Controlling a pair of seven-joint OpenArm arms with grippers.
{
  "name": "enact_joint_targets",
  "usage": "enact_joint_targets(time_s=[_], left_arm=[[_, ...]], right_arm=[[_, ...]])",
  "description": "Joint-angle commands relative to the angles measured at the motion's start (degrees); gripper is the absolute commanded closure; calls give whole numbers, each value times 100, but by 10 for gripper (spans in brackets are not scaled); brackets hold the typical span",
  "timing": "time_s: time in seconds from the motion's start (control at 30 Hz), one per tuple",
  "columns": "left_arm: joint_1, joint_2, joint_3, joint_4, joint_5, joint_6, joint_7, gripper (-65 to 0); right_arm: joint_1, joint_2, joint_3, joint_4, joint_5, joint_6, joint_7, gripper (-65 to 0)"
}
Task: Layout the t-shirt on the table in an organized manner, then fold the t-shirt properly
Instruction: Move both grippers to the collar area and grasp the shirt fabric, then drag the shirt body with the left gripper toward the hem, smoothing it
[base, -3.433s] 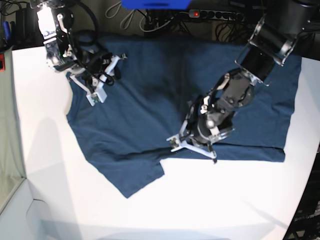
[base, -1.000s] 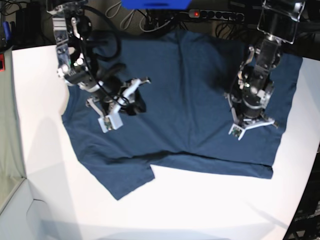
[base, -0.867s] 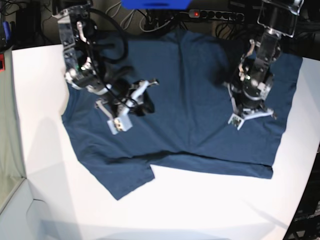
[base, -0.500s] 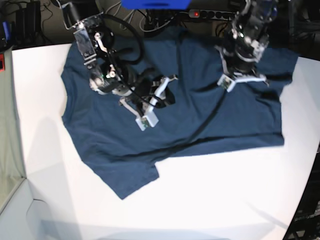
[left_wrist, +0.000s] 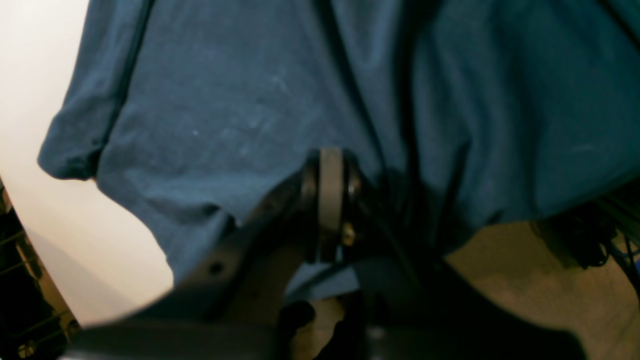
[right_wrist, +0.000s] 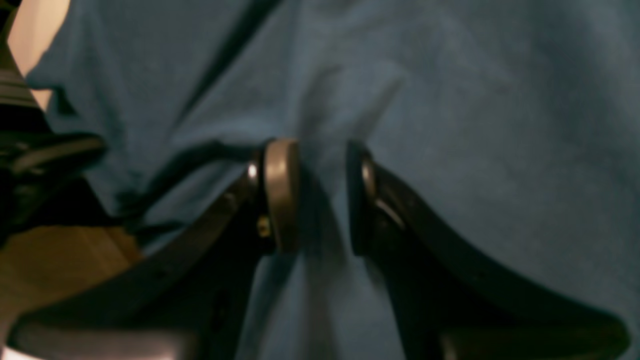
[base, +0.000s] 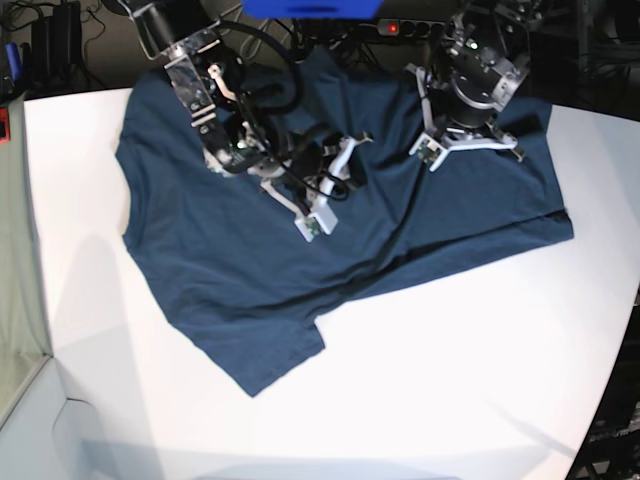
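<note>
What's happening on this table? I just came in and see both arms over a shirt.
A two-armed robot is spreading out a navy t-shirt on the white table. The left end effector is shut and empty above the cloth near the shirt's far edge; the right end effector hovers part open above the middle of the shirt. The shirt lies crooked and creased, not yet folded.

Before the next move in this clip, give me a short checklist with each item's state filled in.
1. Left pincer shut on the t-shirt: not ok, the closed tips are empty above the cloth.
2. Right pincer gripping cloth: not ok, the part-open jaws hover above the shirt.
3. Shirt lying flat: not ok, long creases run across the middle.
4. Shirt fully on the table: not ok, its far edge hangs past the table edge.
5. Near sleeve spread out: ok.
</note>
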Motion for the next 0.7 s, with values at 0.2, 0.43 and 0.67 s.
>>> enact_joint_targets(time_s=[0.2, 0.43, 0.67], left_arm=[[-540, 154, -422, 47, 12, 50, -95, 0], [-1226, 268, -633, -806, 4, 50, -95, 0], [-1841, 435, -659, -1896, 4, 50, -605, 0]], right_arm=[[-52, 216, 54, -266, 61, -4, 214, -173], [-280, 708, 72, -275, 70, -4, 697, -173], [-368, 954, 72, -257, 70, -4, 732, -142]])
